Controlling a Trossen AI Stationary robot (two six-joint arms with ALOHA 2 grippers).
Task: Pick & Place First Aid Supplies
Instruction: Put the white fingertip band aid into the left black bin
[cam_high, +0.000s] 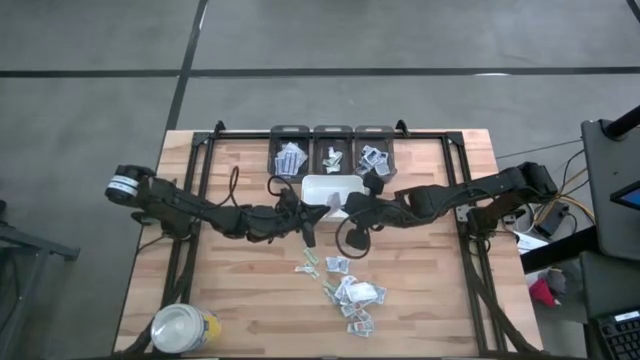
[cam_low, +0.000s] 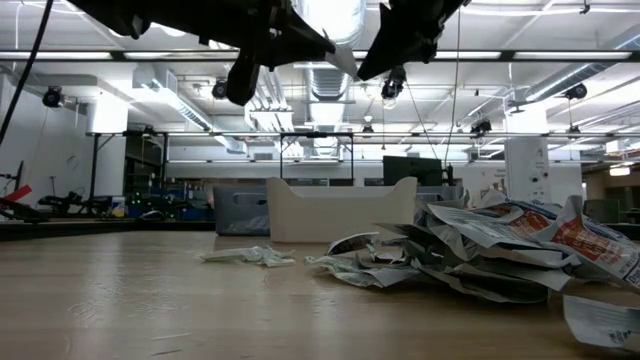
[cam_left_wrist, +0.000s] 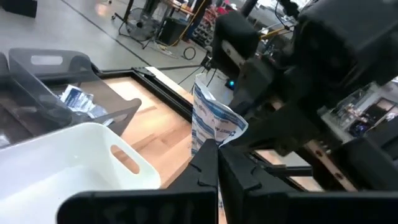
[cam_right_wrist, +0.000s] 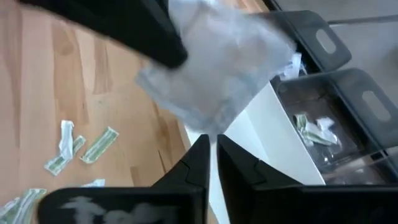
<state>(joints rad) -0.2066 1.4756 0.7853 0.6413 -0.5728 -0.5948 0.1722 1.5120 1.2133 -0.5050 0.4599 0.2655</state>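
Sachet (cam_left_wrist: 211, 121), white with blue print, hangs above the table between both arms, beside the white tray (cam_high: 330, 188). The left gripper (cam_left_wrist: 217, 155) has its fingers clamped on its lower edge; the right gripper (cam_right_wrist: 211, 149) pinches it too. One gripper should release only once the other grips firmly. No lettering is legible.

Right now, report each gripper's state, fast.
Left gripper: shut on the blue-and-white packet, held up over the white tray.
Right gripper: at the same packet; whether it grips cannot be told.
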